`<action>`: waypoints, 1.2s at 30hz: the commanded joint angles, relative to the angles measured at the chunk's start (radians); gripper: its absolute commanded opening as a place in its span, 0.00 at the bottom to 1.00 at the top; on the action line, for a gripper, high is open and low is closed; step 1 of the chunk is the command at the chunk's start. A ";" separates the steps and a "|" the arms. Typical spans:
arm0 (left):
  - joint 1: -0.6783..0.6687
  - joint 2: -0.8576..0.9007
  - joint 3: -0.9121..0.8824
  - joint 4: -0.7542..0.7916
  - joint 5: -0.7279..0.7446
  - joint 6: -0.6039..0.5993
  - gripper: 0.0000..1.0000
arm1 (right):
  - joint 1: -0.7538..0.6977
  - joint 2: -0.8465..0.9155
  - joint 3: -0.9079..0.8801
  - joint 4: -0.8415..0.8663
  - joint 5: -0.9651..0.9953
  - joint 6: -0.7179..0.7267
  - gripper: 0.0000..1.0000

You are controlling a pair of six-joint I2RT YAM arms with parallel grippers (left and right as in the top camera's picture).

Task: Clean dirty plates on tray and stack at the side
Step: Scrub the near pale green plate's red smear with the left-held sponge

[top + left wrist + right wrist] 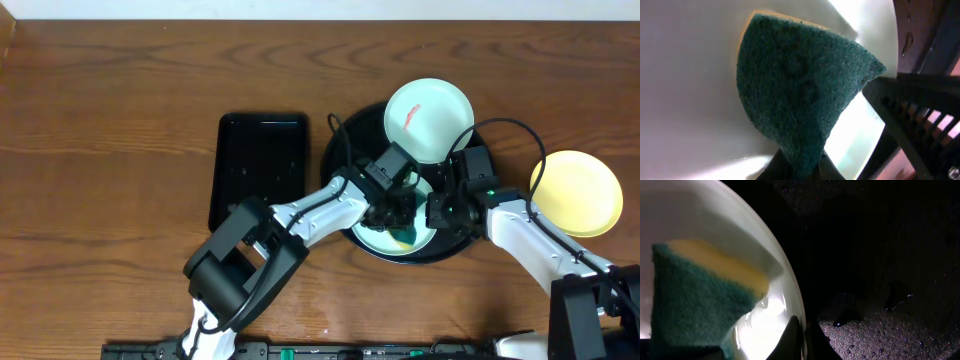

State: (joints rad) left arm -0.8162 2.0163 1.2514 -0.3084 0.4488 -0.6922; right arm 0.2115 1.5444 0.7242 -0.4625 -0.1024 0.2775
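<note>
- My left gripper (398,222) (797,167) is clenched on a green-and-yellow sponge (405,238) (800,85) (695,305), pinching it at its lower end.
- The sponge's green scouring face fills most of my left wrist view, with a thin yellow edge showing along its top.
- The sponge is pressed against the glossy inside of the near plate (378,236) (690,100) (715,210), a pale mint-white one lying in the near half of the round black tray (360,135) (880,255).
- My right gripper (432,215) (797,340) sits at this plate's right-hand rim. Its dark fingertips straddle the rim and look closed on it, though the black tray behind makes the outer finger hard to make out.
- From the right wrist, the plate's white rim curves down to my fingertips with the sponge just beside them inside the plate. The tray floor beyond is wet, with droplets on it.
- My two grippers are close together over the same plate, left one inside it, right one at its edge.
- The smeared plate (428,118), mint-white with a red-orange streak, rests at the tray's far side, overlapping the rim.
- The yellow plate (577,193) lies on the wooden table (100,120) right of the tray, apart from both my grippers.
- A rectangular black tray (260,165) lies left of the round one.
</note>
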 commanded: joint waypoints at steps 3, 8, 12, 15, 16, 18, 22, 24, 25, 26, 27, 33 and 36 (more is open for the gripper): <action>0.040 0.024 -0.020 -0.072 -0.156 0.071 0.08 | 0.000 0.013 -0.010 -0.029 0.008 -0.006 0.01; 0.093 0.024 0.024 -0.274 -0.449 0.071 0.08 | 0.000 0.013 -0.010 -0.039 0.008 -0.025 0.01; 0.090 0.024 0.056 -0.372 -0.622 0.069 0.07 | 0.000 0.013 -0.010 -0.035 0.008 -0.025 0.01; 0.089 0.024 0.068 -0.432 -0.714 0.036 0.07 | 0.000 0.013 -0.010 -0.036 0.008 -0.026 0.01; 0.089 0.024 0.071 -0.454 -0.744 0.019 0.08 | 0.000 0.013 -0.010 -0.036 0.008 -0.032 0.01; 0.089 0.024 0.071 -0.469 -0.774 0.006 0.08 | 0.000 0.013 -0.010 -0.037 0.008 -0.032 0.01; 0.089 0.024 0.071 -0.444 -0.770 0.002 0.08 | 0.000 0.013 -0.010 -0.037 0.008 -0.032 0.01; 0.089 0.024 0.071 -0.410 -0.684 0.003 0.08 | 0.000 0.013 -0.010 -0.037 0.008 -0.032 0.01; 0.089 0.024 0.071 -0.388 -0.604 0.003 0.08 | 0.000 0.013 -0.010 -0.037 0.008 -0.032 0.01; 0.089 0.024 0.071 -0.368 -0.527 0.003 0.08 | 0.000 0.013 -0.010 -0.037 0.008 -0.032 0.01; 0.088 0.024 0.070 -0.340 -0.435 0.003 0.08 | 0.000 0.013 -0.010 -0.037 0.008 -0.032 0.01; 0.039 0.024 0.050 -0.126 -0.011 -0.005 0.12 | 0.000 0.013 -0.010 -0.039 0.008 -0.048 0.01; 0.003 0.024 0.050 -0.115 -0.010 -0.028 0.12 | 0.000 0.013 -0.010 -0.039 0.008 -0.047 0.01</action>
State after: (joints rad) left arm -0.7574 2.0132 1.3159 -0.4351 0.2855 -0.6895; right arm 0.2134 1.5444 0.7265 -0.4793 -0.1333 0.2729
